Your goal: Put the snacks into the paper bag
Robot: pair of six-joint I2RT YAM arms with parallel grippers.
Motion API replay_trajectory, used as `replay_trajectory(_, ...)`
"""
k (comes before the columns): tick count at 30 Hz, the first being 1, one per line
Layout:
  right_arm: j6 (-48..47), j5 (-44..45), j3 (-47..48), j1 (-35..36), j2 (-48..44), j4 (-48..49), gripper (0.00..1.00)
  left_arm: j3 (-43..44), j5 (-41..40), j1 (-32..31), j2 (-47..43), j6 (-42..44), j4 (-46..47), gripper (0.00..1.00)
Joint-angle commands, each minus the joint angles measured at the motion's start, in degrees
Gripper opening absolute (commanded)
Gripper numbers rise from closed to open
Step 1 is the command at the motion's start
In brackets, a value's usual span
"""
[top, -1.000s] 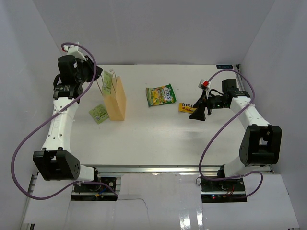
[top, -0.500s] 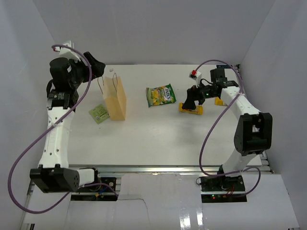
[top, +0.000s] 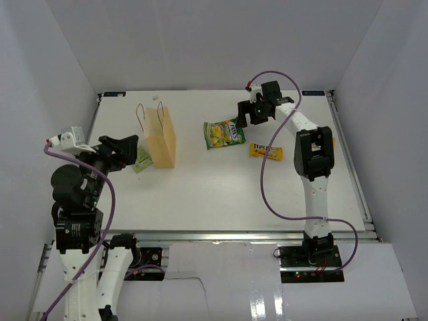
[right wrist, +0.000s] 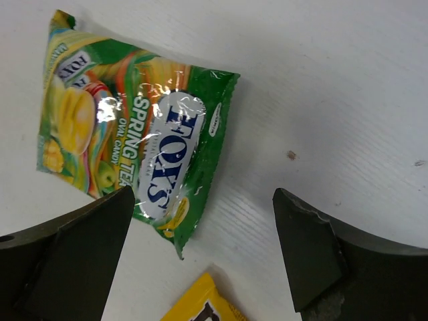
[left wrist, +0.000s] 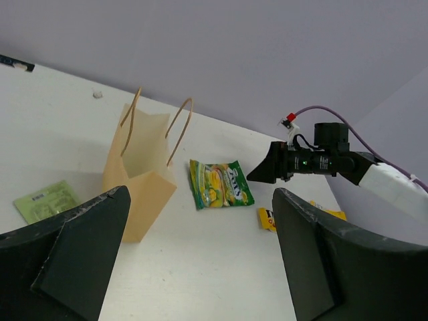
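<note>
Over green pouch | right gripper moved here, spread | left gripper retreated, spread

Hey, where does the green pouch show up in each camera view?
Top external: green pouch near the middle, right of the bag.
Left wrist: centre of the picture, again right of the bag.
Right wrist: upper left.
Shared landmark: yellow packet, close by in all three.
</note>
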Motion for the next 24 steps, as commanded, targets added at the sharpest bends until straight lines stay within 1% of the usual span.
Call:
replay_trajectory(1,2.63,-0.52,3.28,0.11,2.8,1.62,0.9,-3.49,-1.7,-0.29,-1.44,-4.24,-5.49,0.98)
replay_trajectory(5,2.37,-5.61,2.76,1.34,4.92,2.51,0.91,-5.42,-1.61,-0.29,-3.46,-5.82,-6.19,0.98)
replay_trajectory(10,3.15,-5.8,-1.02,2.22,5.27,4.7,0.94,-5.07,-0.82,-0.38,-2.85,-6.26,-6.9,0.98)
replay_trajectory(13,4.91,-4.57,-1.64,2.22,5.98,5.58,1.0,-4.99,-0.12,-0.29,-2.94,-6.96,-6.81,0.98)
replay_trajectory(14,5.09,-4.14,-1.9,2.22,6.06,5.67,0.95,-4.99,0.23,-0.29,-2.94,-7.23,-6.9,0.98)
replay_trajectory(15,5.09,-3.52,-2.08,2.22,6.24,5.67,0.87,-5.07,0.59,-0.29,-2.94,-7.4,-6.73,0.98)
replay_trajectory(16,5.09,-3.17,-2.6,2.22,6.33,5.67,0.81,-5.07,2.16,-0.29,-3.03,-7.58,-6.55,0.98)
replay_trajectory(17,5.35,-2.29,-2.87,2.22,6.33,5.85,0.71,-5.25,3.82,-0.29,-3.03,-7.58,-4.98,0.98)
replay_trajectory(18,5.53,-1.94,-3.31,2.22,6.42,5.94,0.67,-5.51,8.19,-0.29,-2.85,-7.58,-3.66,0.98)
replay_trajectory(19,6.31,-1.41,-3.48,2.22,6.5,5.94,0.63,-6.3,10.5,-0.29,-2.76,-8.1,-2.34,0.98)
replay_trajectory(20,6.67,-0.28,-4.18,2.14,6.42,6.11,0.51,-6.83,13.04,-0.29,-2.41,-9.59,0.72,0.98)
replay_trajectory(21,6.85,-0.18,-4.45,2.13,6.5,6.11,0.44,-7.35,15.59,-0.29,-1.45,-10.56,2.23,0.98)
replay_trajectory(22,6.93,-0.18,-4.63,2.13,6.51,6.11,0.39,-7.97,19.97,-0.2,-0.75,-11.79,3.55,0.98)
replay_trajectory(23,7.02,-0.61,-5.15,1.96,6.51,6.11,0.29,-9.63,22.01,-0.29,-0.05,-15.28,6.17,0.98)
replay_trajectory(24,7.11,-0.96,-5.42,1.78,6.16,6.11,0.26,-10.69,23.77,-0.29,0.74,-17.06,7.59,0.98)
